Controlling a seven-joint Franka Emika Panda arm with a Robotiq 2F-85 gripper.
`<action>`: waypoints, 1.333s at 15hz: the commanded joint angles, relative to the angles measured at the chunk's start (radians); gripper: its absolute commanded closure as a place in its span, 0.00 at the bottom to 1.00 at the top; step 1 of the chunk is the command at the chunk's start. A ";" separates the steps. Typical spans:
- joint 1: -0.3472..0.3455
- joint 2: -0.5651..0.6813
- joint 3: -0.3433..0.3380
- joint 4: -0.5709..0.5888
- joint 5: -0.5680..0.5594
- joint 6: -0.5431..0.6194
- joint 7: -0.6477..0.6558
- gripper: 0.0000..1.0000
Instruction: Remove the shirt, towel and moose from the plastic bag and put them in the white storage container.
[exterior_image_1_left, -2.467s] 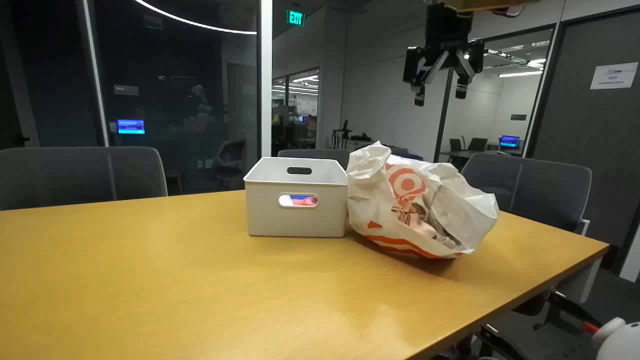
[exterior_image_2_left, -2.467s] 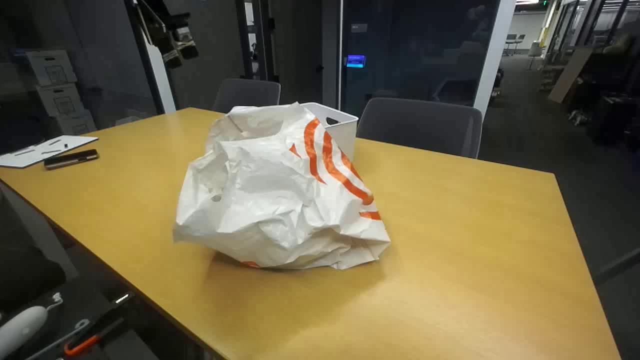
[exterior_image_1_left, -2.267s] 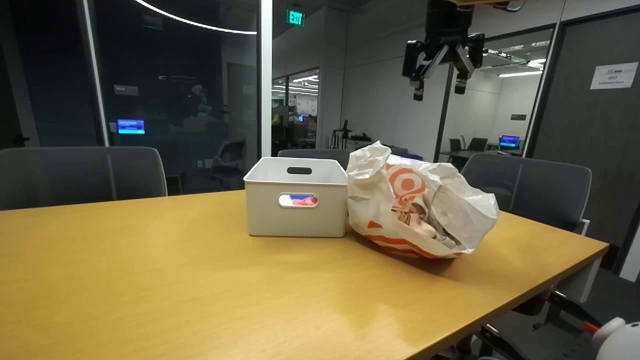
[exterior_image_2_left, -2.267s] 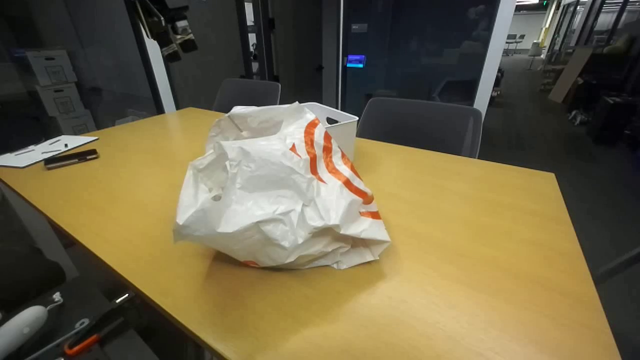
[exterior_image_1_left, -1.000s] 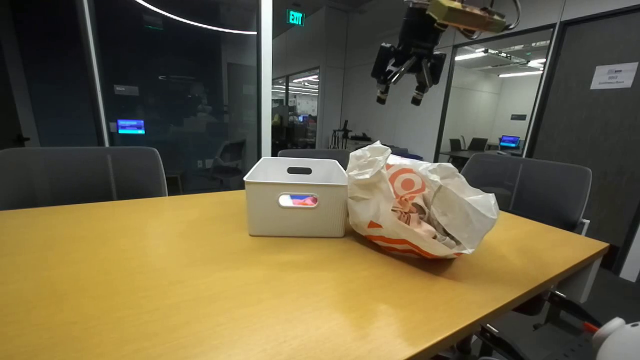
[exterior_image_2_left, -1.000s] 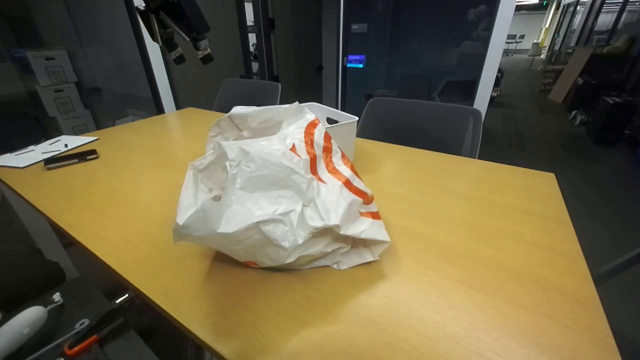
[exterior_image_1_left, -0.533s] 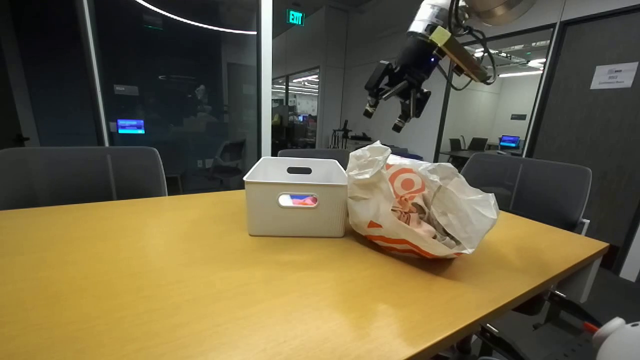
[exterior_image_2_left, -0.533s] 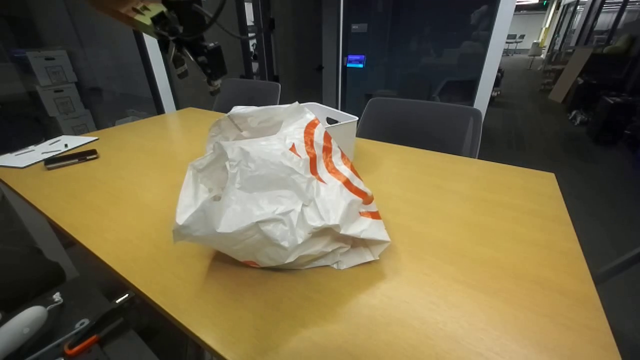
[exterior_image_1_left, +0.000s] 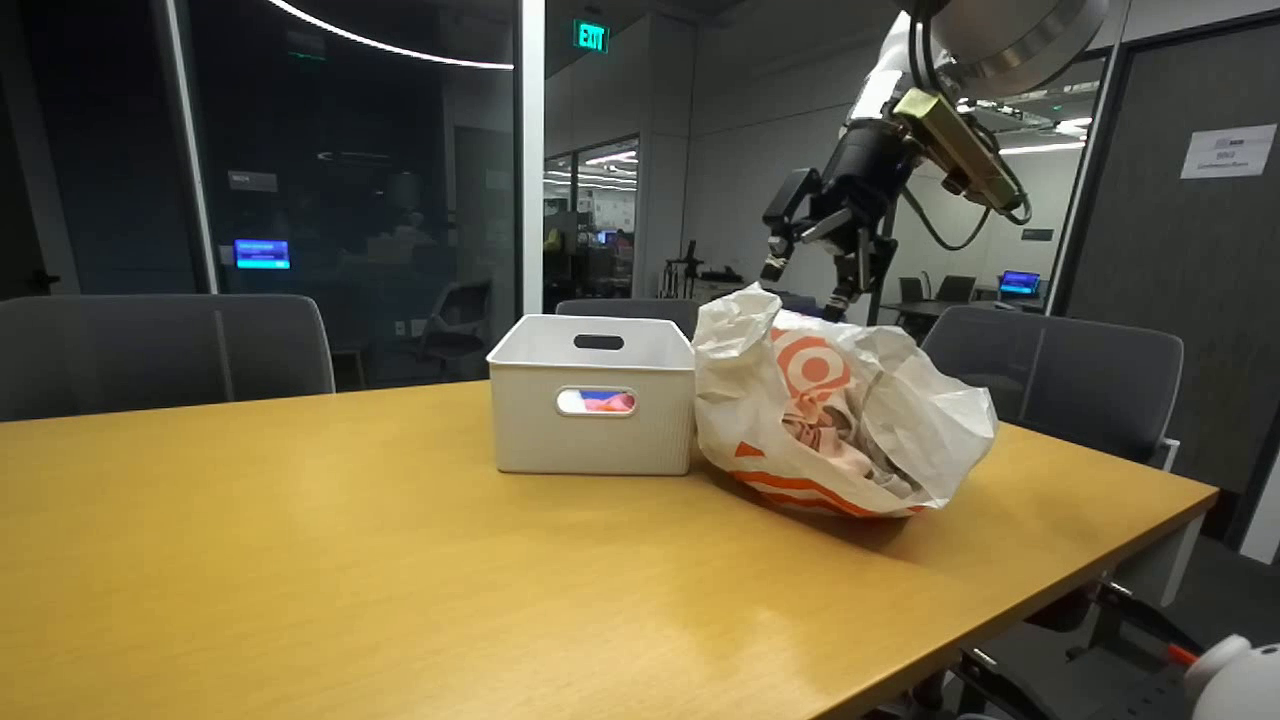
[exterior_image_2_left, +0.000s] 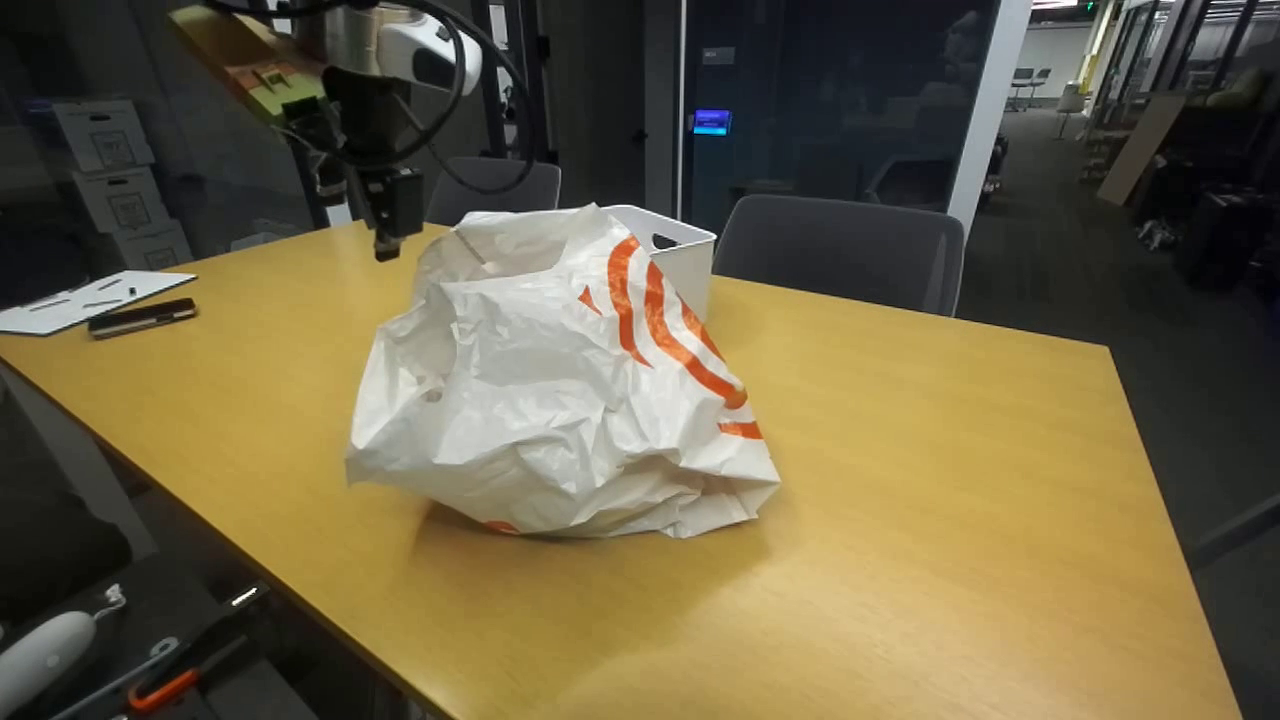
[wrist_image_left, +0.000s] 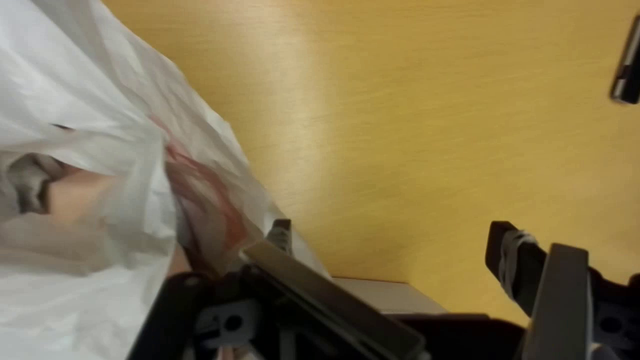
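The crinkled white plastic bag with orange-red print lies on the table in both exterior views. Peach cloth shows in a gap of the bag; peach cloth and a greyish fold show in the wrist view. The moose cannot be made out. The white storage container stands beside the bag; something pink and blue shows through its handle cut-out. My gripper is tilted, open and empty, just above and behind the bag's top. In the wrist view its fingers are wide apart, one overlapping the bag's edge.
A dark slim object and a white sheet lie near the table's edge; the dark object also shows in the wrist view. Grey chairs stand behind the table.
My gripper has shifted left, then come down and tilted towards the bag in an exterior view. It stays open. The bag and container have not moved.
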 joint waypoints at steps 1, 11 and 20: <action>-0.068 0.025 0.085 0.028 -0.209 -0.028 0.196 0.00; -0.077 0.188 0.100 0.180 -0.311 -0.113 0.234 0.00; -0.102 0.255 0.080 0.219 -0.312 -0.091 0.237 0.00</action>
